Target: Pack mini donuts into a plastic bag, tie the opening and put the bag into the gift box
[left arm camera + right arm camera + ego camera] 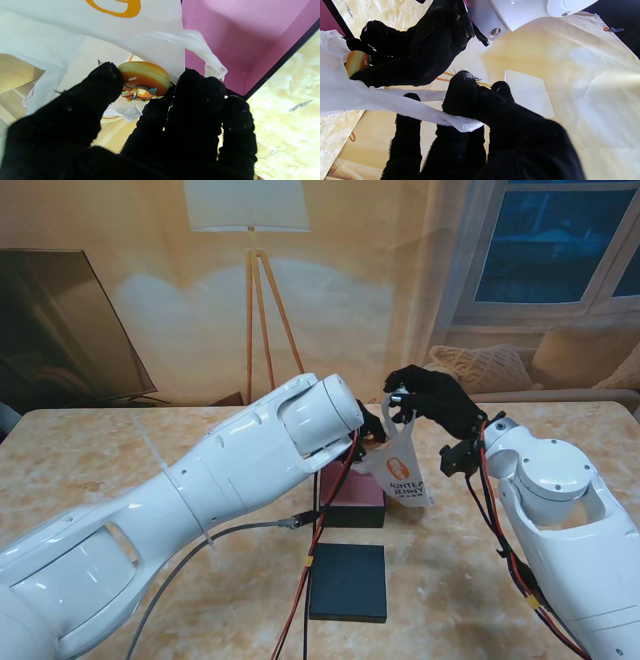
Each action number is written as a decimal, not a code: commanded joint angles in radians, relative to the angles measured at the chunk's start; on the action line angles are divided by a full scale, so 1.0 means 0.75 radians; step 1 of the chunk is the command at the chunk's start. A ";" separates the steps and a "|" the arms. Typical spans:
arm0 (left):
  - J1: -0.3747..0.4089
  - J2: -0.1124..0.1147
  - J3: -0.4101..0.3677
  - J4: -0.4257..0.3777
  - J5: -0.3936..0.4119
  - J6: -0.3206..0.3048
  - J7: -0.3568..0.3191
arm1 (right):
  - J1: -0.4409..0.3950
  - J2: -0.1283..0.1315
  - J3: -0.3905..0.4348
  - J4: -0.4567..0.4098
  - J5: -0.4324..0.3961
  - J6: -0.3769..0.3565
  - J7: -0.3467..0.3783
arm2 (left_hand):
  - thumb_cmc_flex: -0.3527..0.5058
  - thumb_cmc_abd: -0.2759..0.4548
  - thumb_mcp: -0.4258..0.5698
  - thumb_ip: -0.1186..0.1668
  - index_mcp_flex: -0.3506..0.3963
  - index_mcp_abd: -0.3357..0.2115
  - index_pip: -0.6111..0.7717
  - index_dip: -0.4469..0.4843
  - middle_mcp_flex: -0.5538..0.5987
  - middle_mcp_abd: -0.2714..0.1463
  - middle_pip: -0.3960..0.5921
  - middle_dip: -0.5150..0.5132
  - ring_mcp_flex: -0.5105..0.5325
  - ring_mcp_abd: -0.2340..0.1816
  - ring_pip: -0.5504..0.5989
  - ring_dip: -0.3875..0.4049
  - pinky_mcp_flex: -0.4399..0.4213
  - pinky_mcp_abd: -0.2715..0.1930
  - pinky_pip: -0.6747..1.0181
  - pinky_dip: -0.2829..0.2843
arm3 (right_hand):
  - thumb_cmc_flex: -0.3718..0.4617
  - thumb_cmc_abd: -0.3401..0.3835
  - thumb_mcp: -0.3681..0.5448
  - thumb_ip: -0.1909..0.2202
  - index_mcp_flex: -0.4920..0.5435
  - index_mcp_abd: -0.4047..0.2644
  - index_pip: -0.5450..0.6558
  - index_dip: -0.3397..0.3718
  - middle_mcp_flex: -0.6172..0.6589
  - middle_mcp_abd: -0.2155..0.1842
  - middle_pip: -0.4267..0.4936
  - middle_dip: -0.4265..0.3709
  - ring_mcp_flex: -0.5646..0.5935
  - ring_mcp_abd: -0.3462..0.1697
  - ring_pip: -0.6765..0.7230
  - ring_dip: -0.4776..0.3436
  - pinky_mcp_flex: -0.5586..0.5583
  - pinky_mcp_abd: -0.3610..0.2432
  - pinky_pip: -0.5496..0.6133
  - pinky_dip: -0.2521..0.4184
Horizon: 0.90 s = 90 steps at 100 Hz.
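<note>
Donut (143, 78) is pinched between the thumb and the fingers (197, 100) of the left hand (155, 130), right at the mouth of the bag (398, 465). The bag hangs in the air above the box (352, 490), and the right hand (430, 402) holds it up by one handle, which is squeezed between its thumb and fingers (the right wrist view shows the white strip caught there). So I judge that the step in hand is the packing: the donut is at the opening but is not yet released inside.

The next move, I think, asks the left hand to push a little deeper into the opening and then to part its fingers, so that the donut falls to the bottom. The right hand should keep the handle tight and high; otherwise the mouth may fold shut.

The left arm reaches forward across the table (450, 580), with its hand hidden behind its wrist in the stand view. The right arm comes from the right side, bent, with its hand raised above the bag. A dark lid (348, 582) lies nearer to me than the box.
</note>
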<state>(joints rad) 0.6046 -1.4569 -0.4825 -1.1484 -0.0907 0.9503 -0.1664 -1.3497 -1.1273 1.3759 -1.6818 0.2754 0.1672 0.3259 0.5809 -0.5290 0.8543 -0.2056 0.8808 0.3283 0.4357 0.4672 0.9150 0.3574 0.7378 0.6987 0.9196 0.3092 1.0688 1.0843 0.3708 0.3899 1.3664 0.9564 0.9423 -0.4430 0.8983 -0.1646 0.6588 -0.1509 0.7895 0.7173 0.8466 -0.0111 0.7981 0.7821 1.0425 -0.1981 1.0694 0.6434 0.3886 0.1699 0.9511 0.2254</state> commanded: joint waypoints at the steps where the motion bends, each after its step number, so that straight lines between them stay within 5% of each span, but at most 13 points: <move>1: -0.011 -0.014 -0.012 -0.011 -0.027 0.035 -0.035 | -0.016 -0.005 -0.002 -0.012 0.004 0.006 0.015 | -0.039 0.031 0.055 0.066 0.026 0.018 -0.038 -0.022 -0.049 0.042 -0.015 0.010 -0.013 0.034 0.001 0.028 -0.027 0.004 -0.001 0.034 | 0.079 0.039 0.074 0.024 0.020 -0.043 0.007 0.003 0.056 -0.117 0.070 0.014 0.017 -0.048 0.012 0.012 0.014 -0.048 -0.003 -0.010; 72: 0.002 0.013 -0.044 -0.059 -0.093 0.083 -0.019 | -0.025 -0.002 0.005 -0.023 0.002 0.001 0.026 | 0.006 0.108 -0.011 0.076 -0.061 0.057 -0.290 -0.058 -0.252 0.081 -0.131 -0.021 -0.201 0.025 -0.073 0.040 -0.195 -0.035 -0.121 0.003 | 0.078 0.036 0.080 0.024 0.026 -0.046 0.006 0.006 0.060 -0.118 0.070 0.016 0.020 -0.048 0.013 0.011 0.014 -0.029 0.002 -0.010; 90: -0.032 0.047 0.020 -0.076 -0.250 0.084 0.081 | -0.027 -0.002 0.004 -0.027 -0.006 0.001 0.019 | 0.031 0.138 -0.053 0.080 -0.068 0.075 -0.309 -0.050 -0.257 0.098 -0.160 -0.036 -0.209 0.041 -0.095 0.031 -0.201 -0.028 -0.132 0.000 | 0.078 0.037 0.080 0.024 0.026 -0.046 0.007 0.008 0.061 -0.116 0.070 0.017 0.019 -0.048 0.014 0.012 0.012 -0.018 0.006 -0.008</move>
<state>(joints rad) 0.6002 -1.4309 -0.4885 -1.1934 -0.2270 0.9569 -0.1232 -1.3605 -1.1251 1.3804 -1.6949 0.2753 0.1670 0.3299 0.5885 -0.4509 0.8284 -0.1717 0.8404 0.3667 0.2192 0.4298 0.7458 0.4083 0.6319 0.6835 0.7657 0.3213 1.0074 1.0889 0.2342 0.3736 1.2749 0.9574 0.9423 -0.4430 0.8983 -0.1646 0.6588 -0.1509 0.7895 0.7173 0.8466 -0.0111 0.7981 0.7821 1.0425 -0.1981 1.0694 0.6434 0.4009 0.1697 0.9511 0.2254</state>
